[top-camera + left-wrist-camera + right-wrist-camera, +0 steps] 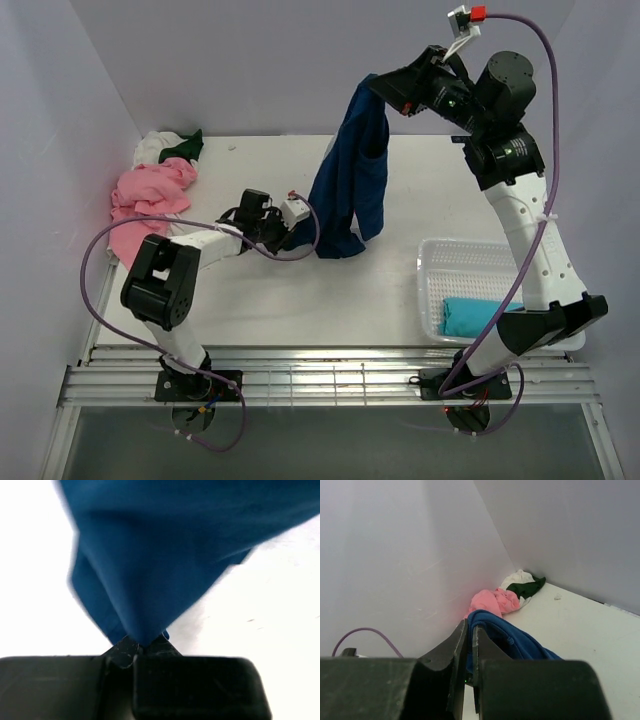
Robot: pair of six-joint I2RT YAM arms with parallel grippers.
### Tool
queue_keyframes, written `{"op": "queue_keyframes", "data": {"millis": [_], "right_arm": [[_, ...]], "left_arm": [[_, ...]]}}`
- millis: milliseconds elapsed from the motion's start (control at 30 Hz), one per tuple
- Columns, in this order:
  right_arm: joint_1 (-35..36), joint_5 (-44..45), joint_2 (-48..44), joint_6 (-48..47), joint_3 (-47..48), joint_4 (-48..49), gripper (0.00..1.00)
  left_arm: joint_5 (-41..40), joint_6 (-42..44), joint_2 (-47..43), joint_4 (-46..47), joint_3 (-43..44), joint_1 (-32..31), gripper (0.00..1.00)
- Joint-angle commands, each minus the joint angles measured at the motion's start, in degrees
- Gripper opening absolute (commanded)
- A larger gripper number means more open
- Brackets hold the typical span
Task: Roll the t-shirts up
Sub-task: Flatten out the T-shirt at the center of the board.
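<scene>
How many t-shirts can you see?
5. The blue tee held by the left gripper and right gripper; pink tee, white tee and dark green tee heaped far-left; teal tee in the basket. Others may hide underneath.

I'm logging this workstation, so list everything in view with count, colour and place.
navy blue cloth t-shirt: one, navy, hanging above mid-table
pink cloth t-shirt: one, pink, at table's far left
white cloth t-shirt: one, white, far-left corner
dark green cloth t-shirt: one, dark green, on the white one
white plastic mesh basket: one, white, table's near right
teal cloth t-shirt: one, teal, inside that basket
white table: one, white, under everything
purple cables: two, purple, one along each arm
left end effector: one, black, shut on navy shirt's lower edge
right end effector: one, black, raised, shut on its top
</scene>
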Motion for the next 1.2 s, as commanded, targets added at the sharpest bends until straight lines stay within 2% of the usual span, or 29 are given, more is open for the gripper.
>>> {"op": "queue_keyframes", "data": {"millis": [0,167,233,467,533,633,767,933,1067,1167], "right_arm": [[-3.69,1.00,-3.12,1.09,-3.03,3.26,0.08],[-6.51,2.31,-2.95,-1.02,-5.50,0.54,0.08],[-7.66,2.23,-2.08,-2.25,-5.33,-0.52,0.08],[-14.51,1.00,-1.72,-2.78,-6.46,-3.07,0.08],[-14.96,1.87,-2.50,-5.14,-6.55,-6.75,0.08],[-14.87,1.79,-4.87,-9.54,-9.96,-11.41,0.08],[-14.87,-0.13,-6.73,-10.87,-15.69,-12.30,0.08],[-14.95,-2.26,-6.29,-12.79,-15.26,-18.26,0.08],[-14.87,-1.46,-10.15,-18.50,-16.04,-25.20,0.08],[-14.87,-4.17,-12.70,-19.66,-17.97,-25.92,0.08]], "left_arm": [[-1.41,0.07,-7.83,0.79,0.10,4.28,0.00],[2.46,-0.99,-13.82,-4.92,5.63,14.98,0.00],[1.68,0.33,-15.93,-6.60,8.00,17.02,0.00],[-0.62,1.21,-16.20,-13.18,24.17,29.32,0.00],[-0.26,5.15,-17.16,-15.13,26.82,30.04,0.00],[0.09,9.63,-22.95,-15.48,22.27,30.04,0.00],[-2.62,9.30,-26.92,-16.62,18.83,30.04,0.00],[-3.87,10.26,-28.94,-17.94,18.82,30.92,0.00],[-4.39,14.47,-31.14,-21.10,19.35,31.88,0.00],[-3.34,15.89,-32.63,-22.08,18.92,32.06,0.00]]}}
